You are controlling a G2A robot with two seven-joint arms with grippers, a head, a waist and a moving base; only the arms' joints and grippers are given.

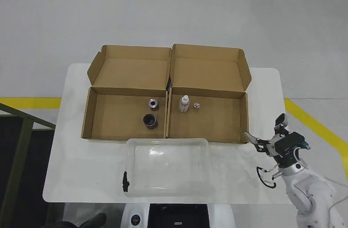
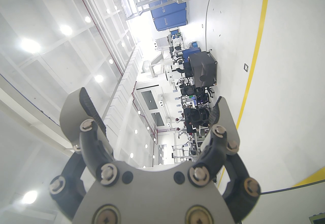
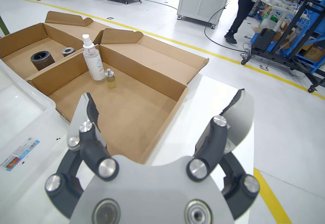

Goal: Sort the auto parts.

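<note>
Found right end effector (image 3: 164,96) spread, empty, parked near table's (image 1: 259,85) right edge; metal sleeves (image 1: 150,119) and bottle (image 1: 184,104) boxed separately, apparently sorted by type.

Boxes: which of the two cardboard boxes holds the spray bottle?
The box nearer the right hand: the bottle stands inside it beside a small capped part. The other box holds a large cylinder and a small cylinder.

right arm (image 1: 304,191): white shell | jaws: silver plates, black pads (image 3: 92,110) | screws (image 3: 108,166): silver
</note>
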